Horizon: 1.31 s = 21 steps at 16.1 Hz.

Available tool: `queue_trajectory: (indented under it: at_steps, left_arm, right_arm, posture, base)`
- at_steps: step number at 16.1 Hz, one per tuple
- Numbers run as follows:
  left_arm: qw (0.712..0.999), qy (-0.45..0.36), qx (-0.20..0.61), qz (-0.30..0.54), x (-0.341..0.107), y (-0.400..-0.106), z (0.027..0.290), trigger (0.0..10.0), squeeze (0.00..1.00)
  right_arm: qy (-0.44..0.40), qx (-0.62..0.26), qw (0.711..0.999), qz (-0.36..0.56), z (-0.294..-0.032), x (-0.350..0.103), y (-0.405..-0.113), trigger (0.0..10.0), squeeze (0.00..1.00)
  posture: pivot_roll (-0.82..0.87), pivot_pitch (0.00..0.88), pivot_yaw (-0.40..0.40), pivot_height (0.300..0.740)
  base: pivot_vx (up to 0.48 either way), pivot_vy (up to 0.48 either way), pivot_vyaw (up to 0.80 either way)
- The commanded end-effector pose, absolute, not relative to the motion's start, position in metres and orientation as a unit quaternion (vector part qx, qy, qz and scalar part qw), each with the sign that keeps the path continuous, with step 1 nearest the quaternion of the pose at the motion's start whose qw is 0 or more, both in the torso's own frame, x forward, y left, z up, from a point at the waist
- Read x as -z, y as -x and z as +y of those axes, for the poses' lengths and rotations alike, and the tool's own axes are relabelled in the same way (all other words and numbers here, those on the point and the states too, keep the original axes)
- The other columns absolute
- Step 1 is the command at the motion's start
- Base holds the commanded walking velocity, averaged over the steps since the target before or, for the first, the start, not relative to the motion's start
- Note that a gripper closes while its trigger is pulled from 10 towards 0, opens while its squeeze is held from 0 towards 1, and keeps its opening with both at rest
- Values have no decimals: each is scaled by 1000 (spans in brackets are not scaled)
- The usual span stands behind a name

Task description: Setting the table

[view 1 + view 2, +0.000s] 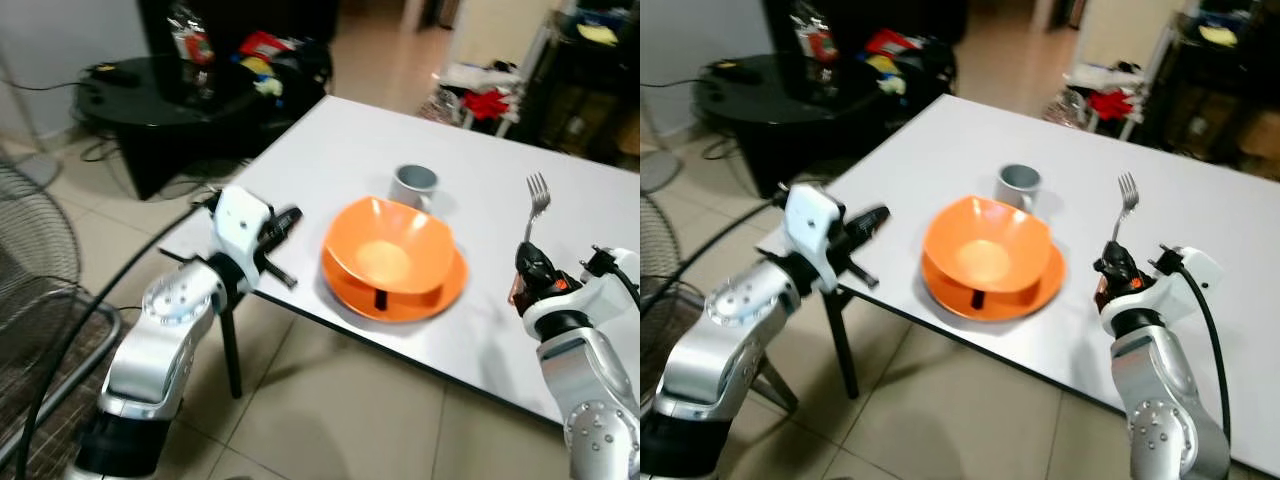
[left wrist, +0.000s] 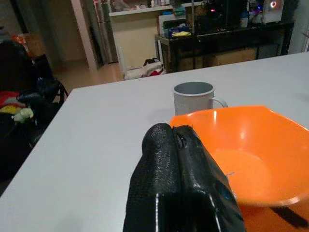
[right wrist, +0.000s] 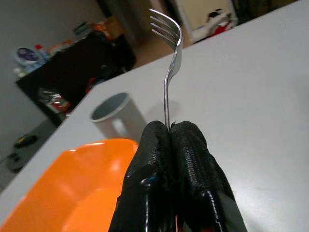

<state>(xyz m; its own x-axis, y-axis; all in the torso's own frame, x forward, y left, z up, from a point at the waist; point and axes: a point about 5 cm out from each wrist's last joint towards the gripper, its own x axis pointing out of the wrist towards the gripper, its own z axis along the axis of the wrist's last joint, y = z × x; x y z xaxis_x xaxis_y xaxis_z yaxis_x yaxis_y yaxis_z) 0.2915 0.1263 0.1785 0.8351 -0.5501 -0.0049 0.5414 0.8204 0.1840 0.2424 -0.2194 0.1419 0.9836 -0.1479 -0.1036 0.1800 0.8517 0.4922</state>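
Left gripper (image 1: 290, 217) at table's left edge, fingers pressed together, holding nothing, pointing toward bowl. White table (image 1: 330, 160). Orange bowl (image 1: 388, 250) sits on orange plate (image 1: 400, 292) near front edge. Grey mug (image 1: 414, 184) just behind bowl. Right gripper (image 1: 528, 262) near front edge, right of plate, clamped on fork (image 1: 536, 205) handle; fork upright, tines up, above tabletop.

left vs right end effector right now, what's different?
The right end effector is shut on the fork, holding it tines-up over the table; the left end effector is shut on nothing. The right one sits right of the orange bowl; the left one is at the table's left edge, pointing at the bowl. Both have black fingers pressed together.
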Motion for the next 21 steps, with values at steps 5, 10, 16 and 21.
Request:
queue_trajectory:
  at_steps: [5, 10, 16, 21]
  left_arm:
    - [962, -129, 238, -40, -182, -301, 129, 10000, 0]
    - [965, -103, 240, -37, -181, -300, 127, 10000, 0]
    - [935, -85, 344, -17, -181, -282, 122, 10000, 0]
    - [877, -67, 475, 36, -179, -251, 116, 10000, 0]
  right_arm:
    - [-257, 80, 963, 17, -216, -147, -241, 10000, 0]
    - [-234, 35, 970, 58, -216, -143, -255, 10000, 0]
    - [-247, -20, 964, 96, -219, -131, -295, 10000, 0]
    - [-286, -63, 947, 134, -213, -115, -338, 10000, 0]
  posture:
    - [21, 0, -36, 740]
    - [23, 0, -33, 740]
    - [39, 0, -28, 740]
    - [81, 0, -25, 740]
  base:
    - [0, 0, -781]
    - [0, -96, -396]
    - [0, 0, 0]
    - [0, 0, 0]
